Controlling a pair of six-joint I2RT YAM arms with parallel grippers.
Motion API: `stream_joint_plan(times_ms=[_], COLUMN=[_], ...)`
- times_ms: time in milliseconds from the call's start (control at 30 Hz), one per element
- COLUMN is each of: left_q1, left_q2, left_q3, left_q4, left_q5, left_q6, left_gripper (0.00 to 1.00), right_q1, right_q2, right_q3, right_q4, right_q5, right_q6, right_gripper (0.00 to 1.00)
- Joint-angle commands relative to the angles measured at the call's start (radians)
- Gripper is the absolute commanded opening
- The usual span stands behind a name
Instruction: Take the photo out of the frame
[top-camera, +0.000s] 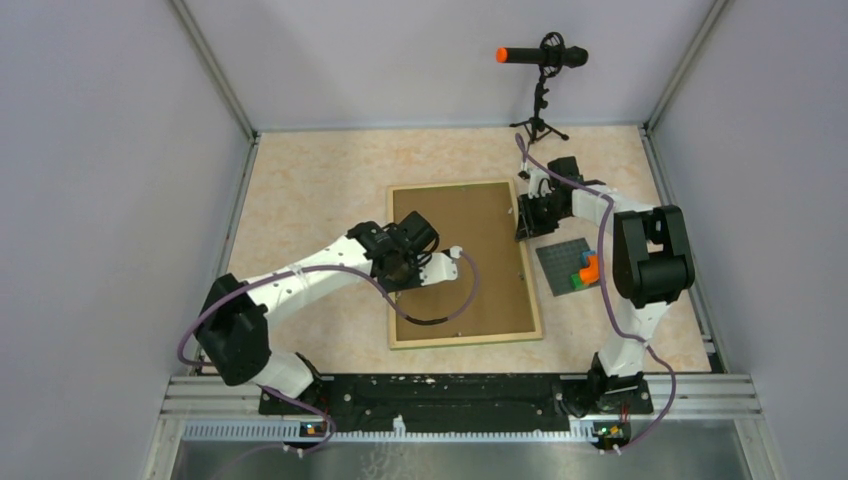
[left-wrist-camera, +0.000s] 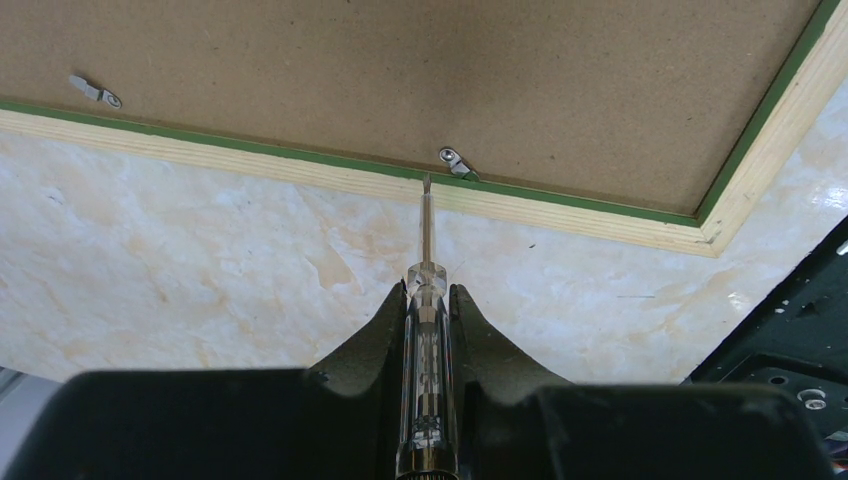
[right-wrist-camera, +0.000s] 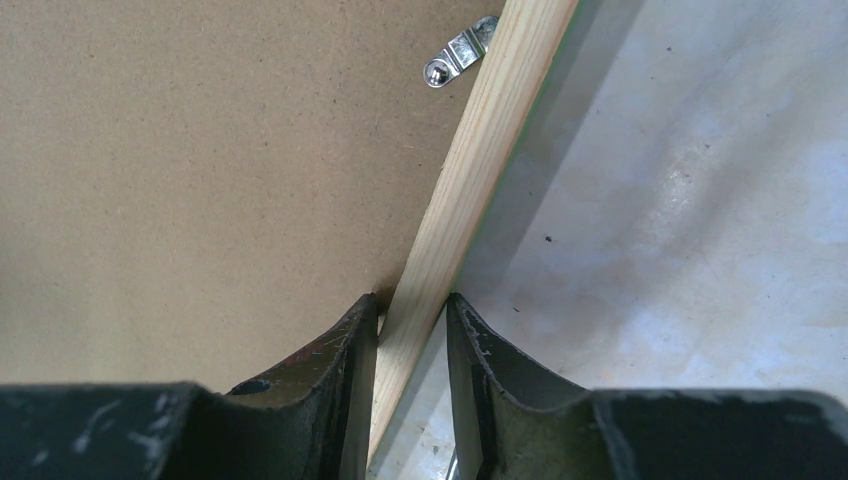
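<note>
The frame (top-camera: 465, 260) lies face down on the table, brown fibreboard back up, with a light wood edge. The photo is hidden under the back. My left gripper (top-camera: 398, 272) is at the frame's left edge, shut on a clear-handled screwdriver (left-wrist-camera: 428, 340). The screwdriver's tip hovers above the wood edge just beside a small metal clip (left-wrist-camera: 455, 162). A second clip (left-wrist-camera: 95, 92) sits further along that edge. My right gripper (top-camera: 523, 225) is at the frame's right edge. Its fingers (right-wrist-camera: 350, 340) straddle and pinch the wood edge (right-wrist-camera: 470, 160), below another clip (right-wrist-camera: 455, 52).
A grey baseplate with coloured bricks (top-camera: 570, 268) lies right of the frame, under the right arm. A microphone on a tripod (top-camera: 543, 60) stands at the back. The black base rail (top-camera: 440, 390) runs along the near edge. Grey walls close in both sides.
</note>
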Motion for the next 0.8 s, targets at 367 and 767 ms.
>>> stream_joint_plan(times_ms=[367, 767], left_q1=[-0.030, -0.069], left_q2=[0.023, 0.029], left_q3=[-0.035, -0.037], left_q4=[0.023, -0.017], left_q5=[-0.034, 0.019], left_q6=[0.020, 0.029], left_gripper=[0.00, 0.00], right_q1=[0.011, 0.011], right_q2=[0.055, 0.056], right_q3=[-0.007, -0.003], right_q4=[-0.014, -0.016], right_q5=[0.002, 0.005], right_q6=[-0.021, -0.020], right_gripper=[0.30, 0.29])
